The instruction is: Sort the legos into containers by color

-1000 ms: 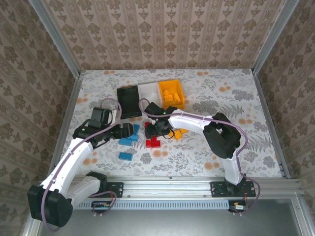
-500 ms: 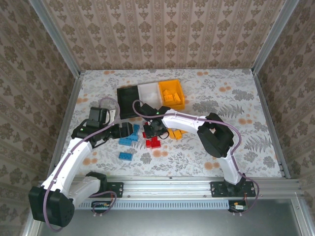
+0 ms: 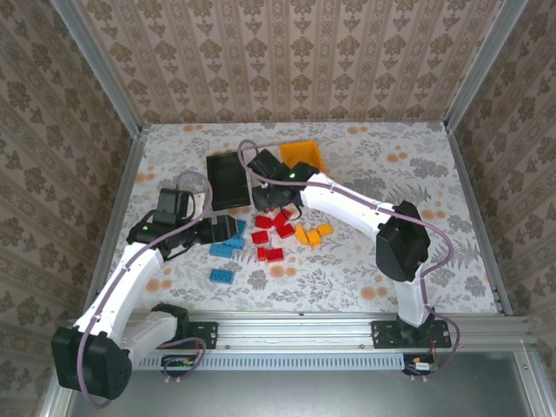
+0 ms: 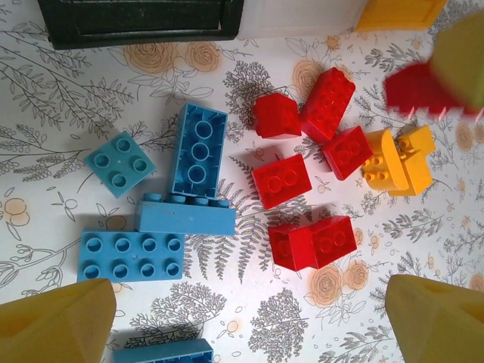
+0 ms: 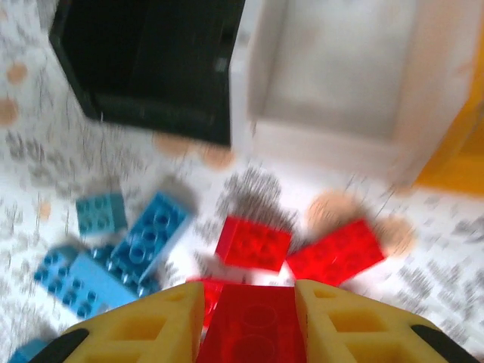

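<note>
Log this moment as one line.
left gripper: open, near blue bricks | right gripper: shut on red brick, near white bin

The floral desk (image 3: 452, 252) carries blue legos (image 3: 228, 249), red legos (image 3: 270, 254), orange legos (image 3: 311, 234), and, behind them, the joined containers (image 3: 228, 181).

Damask-papered walls (image 3: 287, 61), floral tablecloth (image 3: 426, 178) — aluminium frame (image 3: 347, 323)

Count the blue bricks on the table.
5, left of the red bricks: a pale square brick, a longer brick beside it, a brick on its side below them, a wide brick, a brick cut by the bottom edge. More may be hidden.
</note>
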